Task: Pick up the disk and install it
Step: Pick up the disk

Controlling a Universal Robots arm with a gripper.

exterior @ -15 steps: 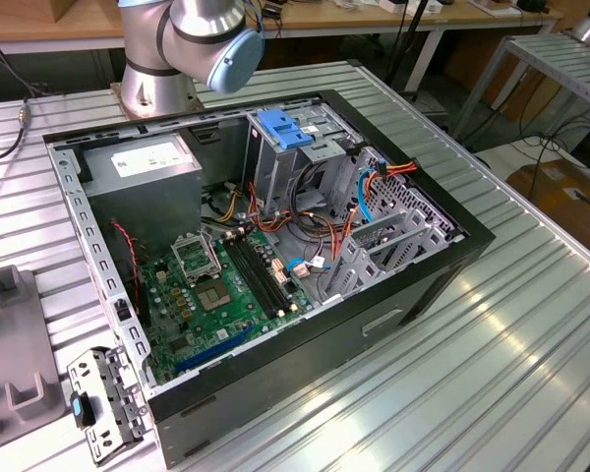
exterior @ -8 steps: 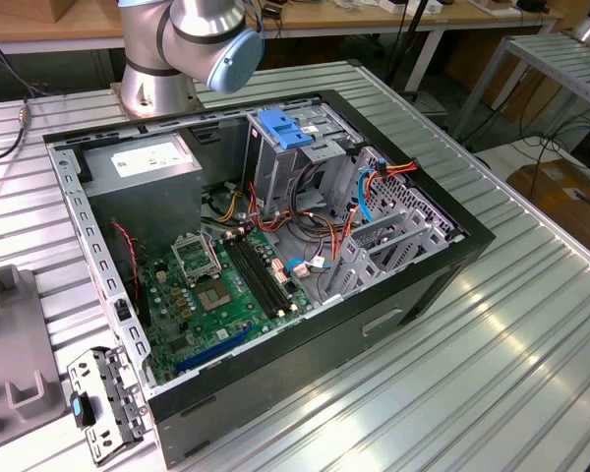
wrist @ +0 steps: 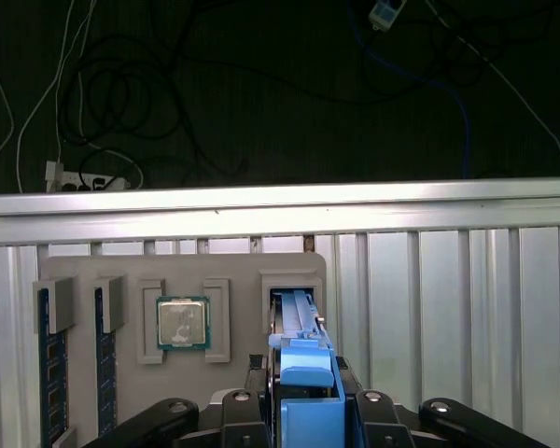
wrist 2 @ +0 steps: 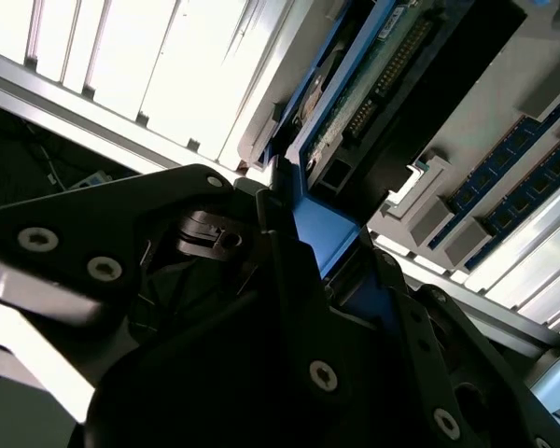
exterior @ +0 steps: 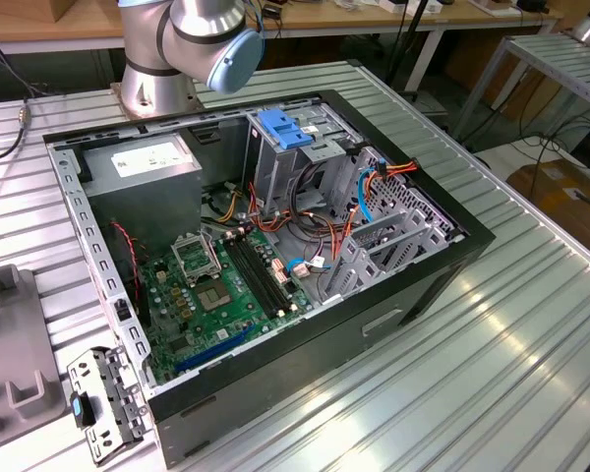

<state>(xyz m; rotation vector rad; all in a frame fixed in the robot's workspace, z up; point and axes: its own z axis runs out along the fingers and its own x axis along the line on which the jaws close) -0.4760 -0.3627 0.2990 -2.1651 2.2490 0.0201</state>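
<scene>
On the grey fixture tray, the disk stands on edge in a rectangular pocket. It is a thin metal slab edged by a glossy blue plastic frame. The second wrist view shows its green circuit board and a row of connector pins. Whether it rests fully in the pocket cannot be told.

The tray is matte moulded plastic. A square processor chip with a dull metal lid sits in the neighbouring pocket, and blue memory sticks stand in slots beyond that.

Gripper: black, bolted links, fingers pressed against both sides of the blue frame, pinching the disk; same grip seen in the second wrist view.

Arm: silver base with a blue-capped joint, standing at the far end of the table, behind the open computer case.

Case: black sheet-metal walls, green motherboard and a grey drive cage with a blue handle.

Table: ribbed aluminium, reflective. The tray lies at the exterior view's left. Dark floor with loose cables past the table edge.
</scene>
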